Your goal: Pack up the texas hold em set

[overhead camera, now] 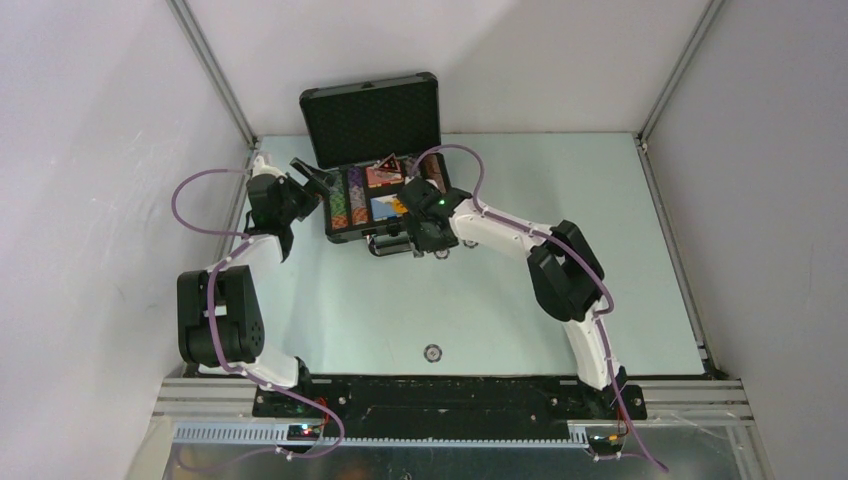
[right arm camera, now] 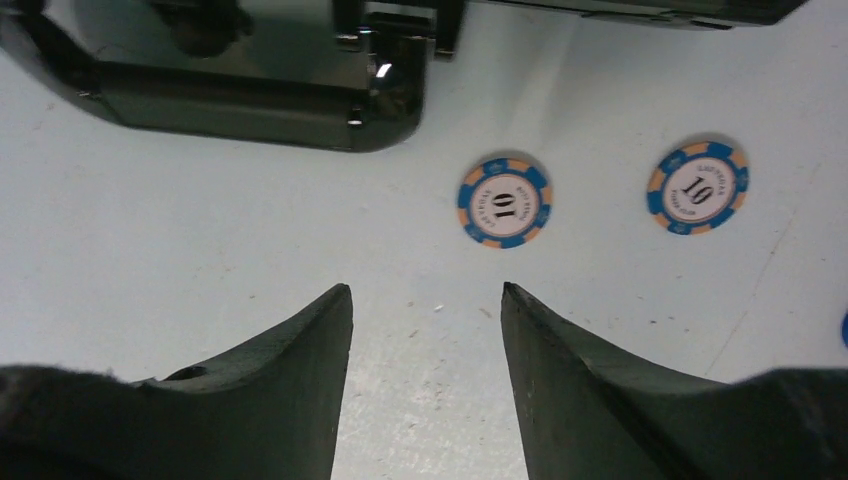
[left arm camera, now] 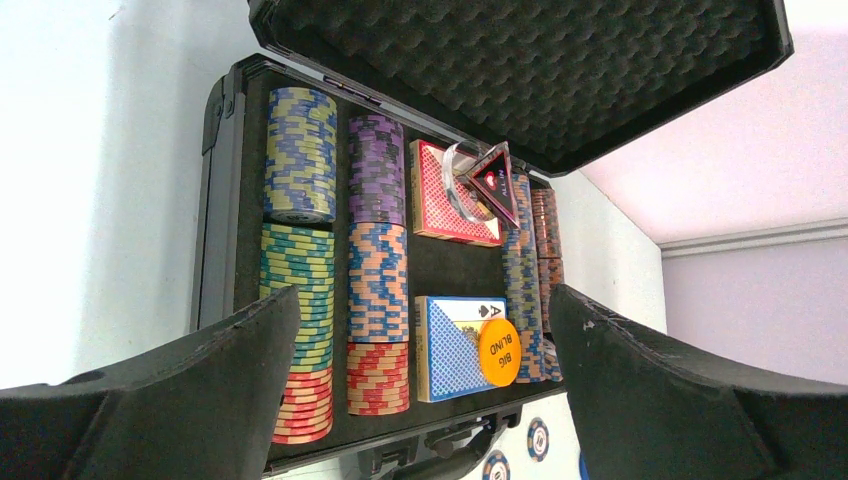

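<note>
The black briefcase (overhead camera: 345, 232) of the texas hold em set stands open at the table's far side, its foam lid (left arm camera: 520, 70) up. Inside lie rows of multicoloured chips (left arm camera: 377, 285), a red-patterned deck (left arm camera: 440, 205) with a dark triangular marker (left arm camera: 497, 182) on it, and a blue deck (left arm camera: 447, 350) bearing an orange "Big Blind" button (left arm camera: 499, 352). My left gripper (left arm camera: 422, 296) hangs open at the case's left end, holding nothing. My right gripper (right arm camera: 426, 290) is open over bare table just in front of the case handle (right arm camera: 250, 95). Two blue-and-orange "10" chips (right arm camera: 505, 203) (right arm camera: 697, 188) lie beyond its fingertips.
One more loose chip (overhead camera: 432, 352) lies on the table near the arm bases. A blue edge (right arm camera: 845, 330) shows at the right border of the right wrist view. Walls and metal frame posts (overhead camera: 215, 75) enclose the table on three sides.
</note>
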`<state>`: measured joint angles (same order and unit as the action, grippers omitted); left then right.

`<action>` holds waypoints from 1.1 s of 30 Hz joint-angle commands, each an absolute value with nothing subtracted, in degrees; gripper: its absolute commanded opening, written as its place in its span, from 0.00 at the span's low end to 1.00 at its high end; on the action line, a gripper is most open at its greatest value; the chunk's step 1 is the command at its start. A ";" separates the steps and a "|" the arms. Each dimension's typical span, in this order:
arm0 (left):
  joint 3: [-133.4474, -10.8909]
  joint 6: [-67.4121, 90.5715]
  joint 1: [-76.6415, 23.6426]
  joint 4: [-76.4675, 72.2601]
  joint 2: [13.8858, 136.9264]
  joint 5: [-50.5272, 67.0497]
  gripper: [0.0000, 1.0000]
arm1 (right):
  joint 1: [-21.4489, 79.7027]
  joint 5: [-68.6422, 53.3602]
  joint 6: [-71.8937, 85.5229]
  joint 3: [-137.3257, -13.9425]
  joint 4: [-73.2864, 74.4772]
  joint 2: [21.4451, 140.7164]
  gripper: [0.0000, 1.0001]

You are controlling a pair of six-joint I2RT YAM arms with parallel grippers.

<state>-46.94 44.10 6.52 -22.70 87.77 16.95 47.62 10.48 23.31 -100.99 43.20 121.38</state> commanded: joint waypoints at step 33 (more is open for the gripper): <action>-47.88 44.55 6.95 -24.70 88.02 18.01 0.98 | 21.05 15.68 25.38 -76.76 36.14 110.87 0.70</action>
